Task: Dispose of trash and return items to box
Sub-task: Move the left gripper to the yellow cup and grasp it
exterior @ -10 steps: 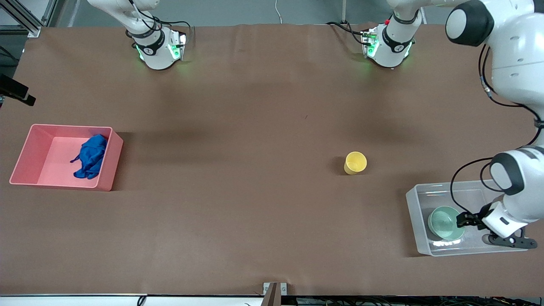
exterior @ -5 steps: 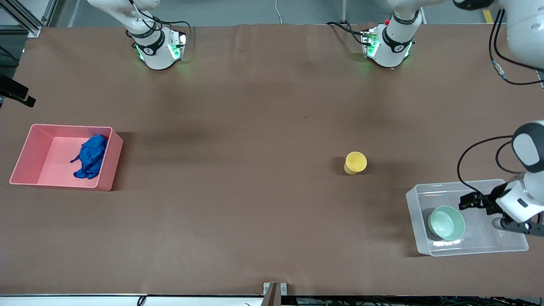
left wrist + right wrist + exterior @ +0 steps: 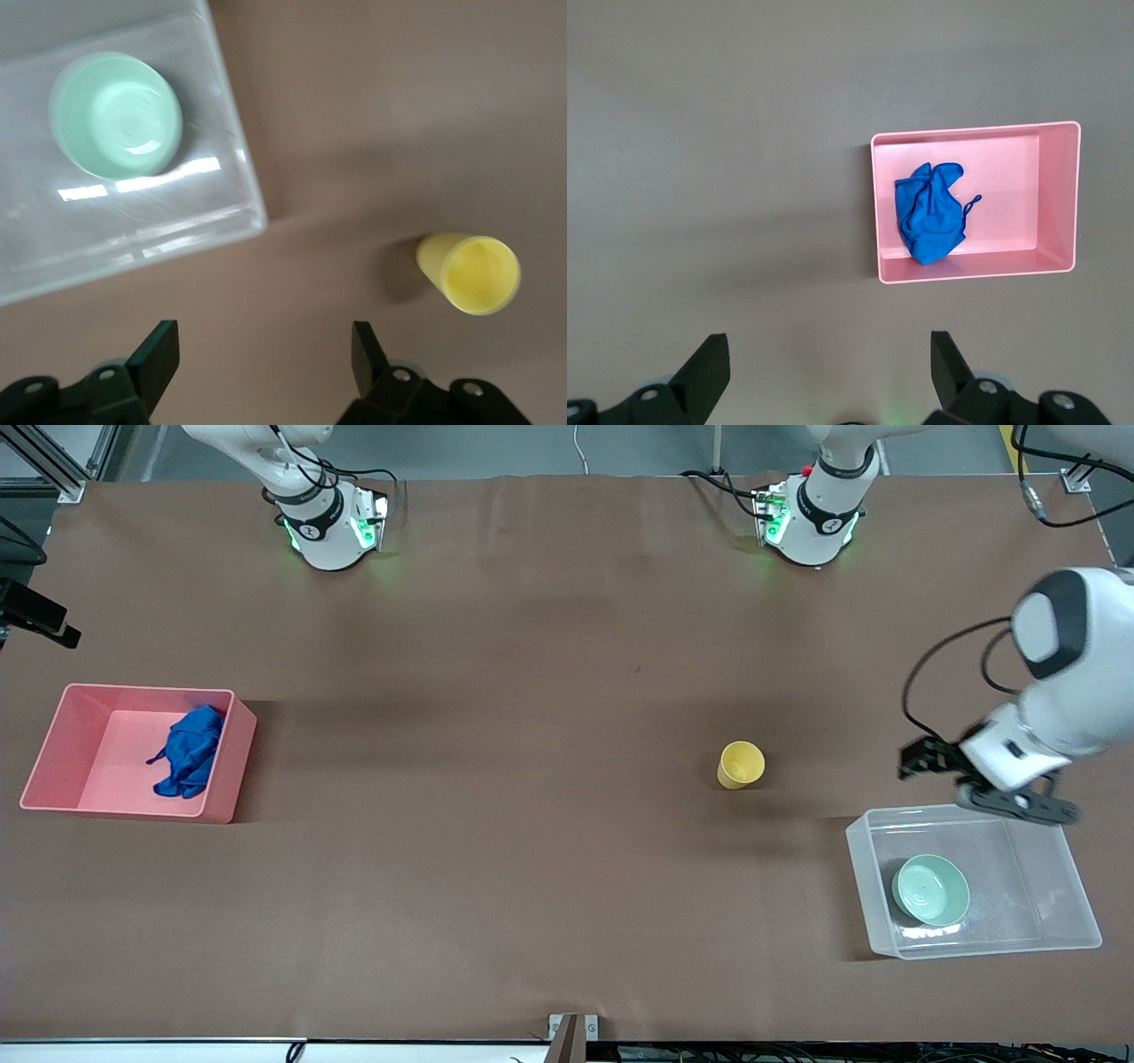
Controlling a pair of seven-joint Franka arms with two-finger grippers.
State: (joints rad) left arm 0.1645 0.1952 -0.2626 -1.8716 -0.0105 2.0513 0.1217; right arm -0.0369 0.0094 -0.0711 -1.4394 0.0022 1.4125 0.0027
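Note:
The mint-green bowl (image 3: 930, 888) sits inside the clear tub (image 3: 1045, 939) at the left arm's end of the table; both also show in the left wrist view, the bowl (image 3: 116, 114) in the tub (image 3: 232, 133). The yellow cup (image 3: 741, 764) stands on the bare table, farther from the front camera than the tub; it also shows in the left wrist view (image 3: 471, 271). My left gripper (image 3: 917, 762) (image 3: 263, 336) is open and empty, in the air over the table between tub and cup. The blue rag (image 3: 190, 751) (image 3: 930, 212) lies in the pink bin (image 3: 221, 797) (image 3: 1063, 266). My right gripper (image 3: 830, 350) is open, empty, high over the table.
The two arm bases (image 3: 330, 527) (image 3: 811, 518) stand along the table's edge farthest from the front camera. My black right gripper juts in at the right arm's end. Brown table (image 3: 496, 779) spreads between the pink bin and the cup.
My left gripper has risen out of the tub, leaving the bowl in it, and moved away from the front camera toward the cup. The right arm has not visibly moved.

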